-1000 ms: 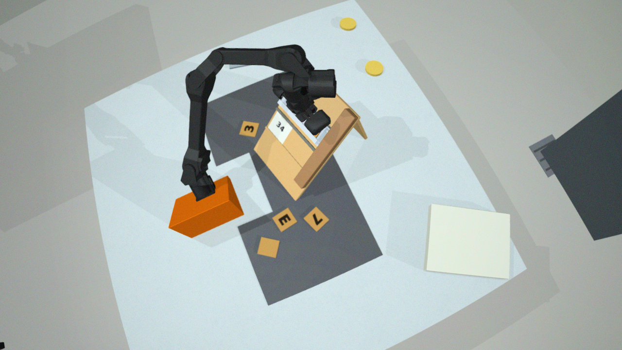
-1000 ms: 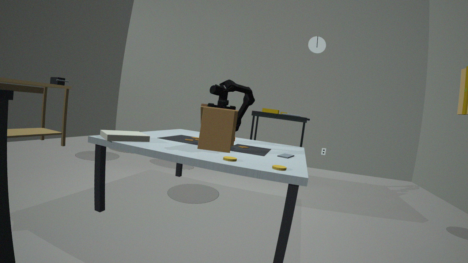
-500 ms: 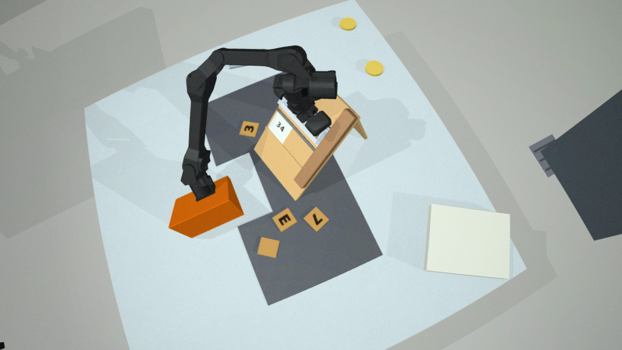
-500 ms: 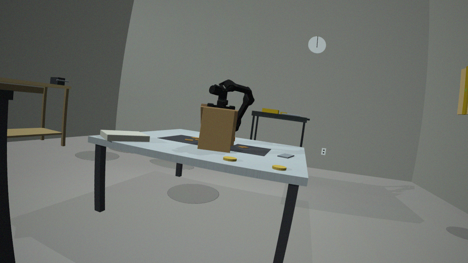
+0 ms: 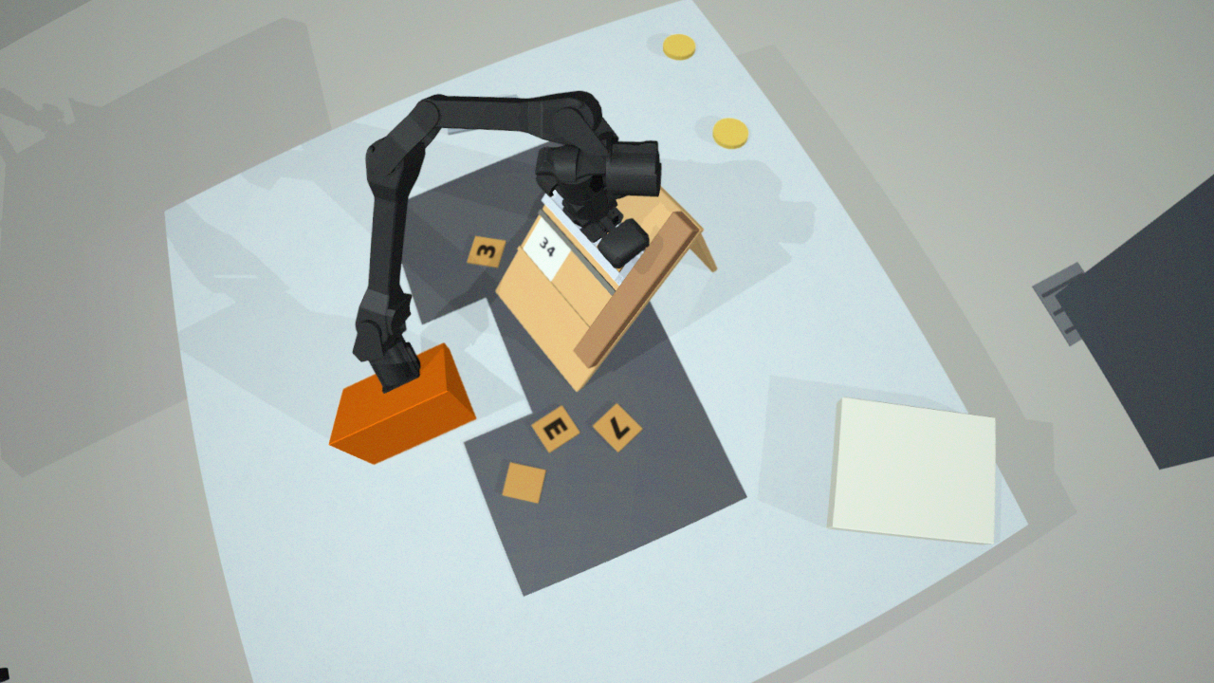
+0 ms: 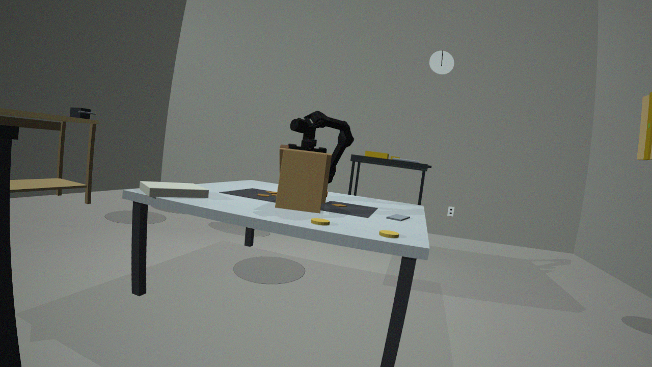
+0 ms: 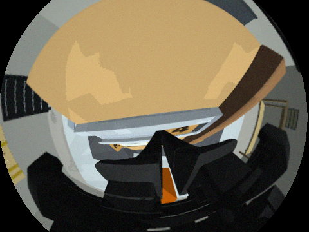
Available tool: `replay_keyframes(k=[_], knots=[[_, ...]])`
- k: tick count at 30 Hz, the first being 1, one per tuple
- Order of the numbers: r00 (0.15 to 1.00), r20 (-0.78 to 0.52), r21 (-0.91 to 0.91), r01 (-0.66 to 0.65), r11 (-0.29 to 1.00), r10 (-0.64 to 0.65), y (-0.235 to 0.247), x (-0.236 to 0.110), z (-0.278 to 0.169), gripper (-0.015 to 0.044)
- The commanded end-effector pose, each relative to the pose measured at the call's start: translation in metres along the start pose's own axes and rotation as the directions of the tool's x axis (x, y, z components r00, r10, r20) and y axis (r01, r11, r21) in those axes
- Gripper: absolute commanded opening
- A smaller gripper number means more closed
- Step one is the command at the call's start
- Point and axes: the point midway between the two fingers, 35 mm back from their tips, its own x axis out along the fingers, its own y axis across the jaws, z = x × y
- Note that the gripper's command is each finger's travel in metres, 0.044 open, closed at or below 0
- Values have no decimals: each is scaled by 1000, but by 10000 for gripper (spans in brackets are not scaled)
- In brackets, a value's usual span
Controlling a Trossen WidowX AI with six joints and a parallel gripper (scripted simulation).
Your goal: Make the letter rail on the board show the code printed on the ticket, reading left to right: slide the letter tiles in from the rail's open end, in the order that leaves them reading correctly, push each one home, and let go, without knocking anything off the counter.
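The tan board point(image 5: 542, 316) point(image 6: 301, 180) point(image 7: 154, 56) stands tilted on the dark mat point(image 5: 611, 509). Its white ticket point(image 5: 545, 247) reads 34. The grey letter rail point(image 7: 146, 120) point(image 5: 588, 264) runs across the board up to a brown bar point(image 5: 632, 288). One tile point(image 7: 182, 129) sits in the rail, mostly hidden by my fingers; its letter is a 4. My gripper point(image 7: 159, 131) point(image 5: 598, 230) is shut, its tips at the rail beside that tile. Loose tiles lie on the mat: a 3 point(image 5: 486, 251), an E point(image 5: 555, 429), a 7 point(image 5: 616, 426) and a blank-faced one point(image 5: 523, 482).
The arm rises from an orange base block point(image 5: 398, 407). A cream slab point(image 5: 912, 471) point(image 6: 173, 188) lies at one table corner. Two yellow discs point(image 5: 679, 46) point(image 5: 729, 132) lie near the far edge, behind the board. A small grey plate point(image 6: 398, 217) lies near them.
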Motion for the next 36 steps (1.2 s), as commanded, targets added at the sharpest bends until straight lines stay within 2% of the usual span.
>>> replay_keyframes(k=[1,21,36], knots=[[1000,0,-4,-1,1000,1,-1,0,0,0],[1000,0,-4,-1,1000,1,-7,0,0,0],[1000,-1,-3,0,1000,0,-6,-16,-16,0]])
